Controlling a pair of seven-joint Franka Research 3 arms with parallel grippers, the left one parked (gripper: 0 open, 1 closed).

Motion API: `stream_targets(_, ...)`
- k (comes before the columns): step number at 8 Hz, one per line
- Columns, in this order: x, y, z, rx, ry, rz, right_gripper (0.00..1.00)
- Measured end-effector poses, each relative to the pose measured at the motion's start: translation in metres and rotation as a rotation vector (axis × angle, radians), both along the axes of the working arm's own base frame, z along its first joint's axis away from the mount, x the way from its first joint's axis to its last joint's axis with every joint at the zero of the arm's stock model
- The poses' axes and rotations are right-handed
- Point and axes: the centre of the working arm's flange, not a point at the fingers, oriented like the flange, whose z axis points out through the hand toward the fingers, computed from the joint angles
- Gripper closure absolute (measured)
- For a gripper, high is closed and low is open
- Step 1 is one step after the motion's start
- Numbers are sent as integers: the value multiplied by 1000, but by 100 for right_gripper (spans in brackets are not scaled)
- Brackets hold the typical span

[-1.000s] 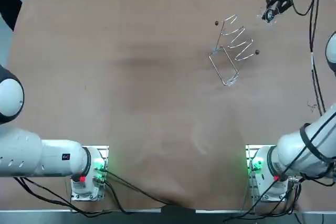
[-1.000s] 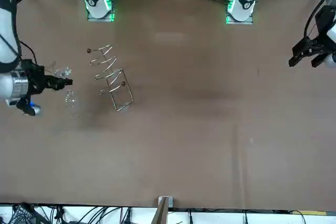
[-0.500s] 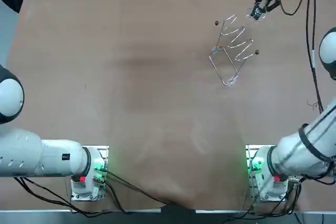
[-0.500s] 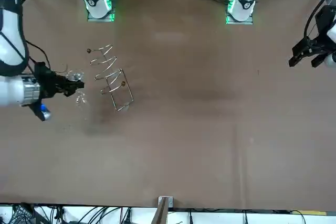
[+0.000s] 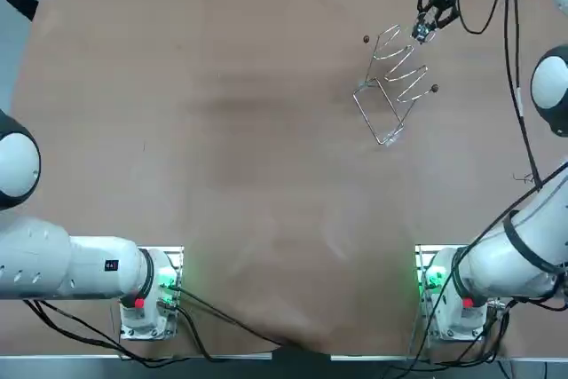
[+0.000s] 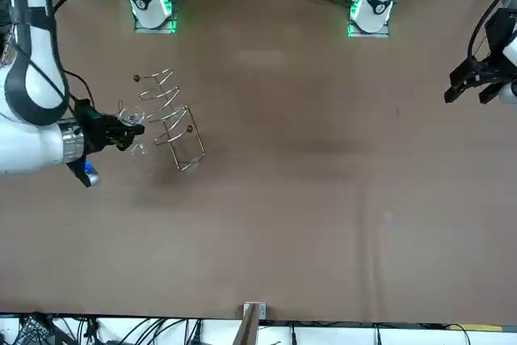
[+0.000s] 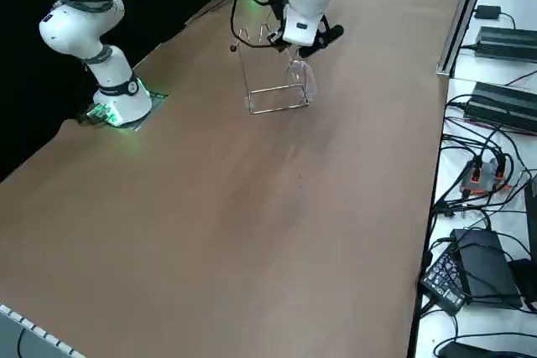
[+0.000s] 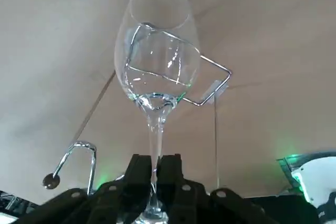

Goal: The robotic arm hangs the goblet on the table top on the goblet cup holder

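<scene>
A clear goblet (image 8: pixel 156 61) hangs bowl-down with its stem pinched in my right gripper (image 8: pixel 154 169), which is shut on it. From overhead the gripper (image 5: pixel 425 24) and the goblet (image 5: pixel 418 35) are at the far right of the table. They hover just beyond the top end of the wire cup holder (image 5: pixel 393 82). The front view shows the goblet (image 6: pixel 129 114) right beside the holder's zigzag prongs (image 6: pixel 166 103), with the gripper (image 6: pixel 115 129) behind it. In the right side view the goblet (image 7: pixel 300 75) hangs behind the holder (image 7: pixel 273 81). I cannot tell whether glass and wire touch.
The holder's rectangular foot (image 5: pixel 382 117) points toward the table's middle. Beyond the table's right edge are cables and power supplies (image 7: pixel 495 106). The arm bases with green lights (image 5: pixel 435 281) sit at the near edge.
My right gripper has carried the goblet from the far right corner leftward, up to the holder's prongs. The holder has not moved.
</scene>
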Motion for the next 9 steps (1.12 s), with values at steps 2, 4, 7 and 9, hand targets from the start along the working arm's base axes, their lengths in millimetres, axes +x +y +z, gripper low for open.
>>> stream_targets(2,0,3,1,4,13,-26,89)
stream_targets(4,0,11,3,20,32,-62,89)
stream_targets(7,-2,28,8,26,45,-69,89)
stream_targets(9,-3,37,8,21,52,-67,89)
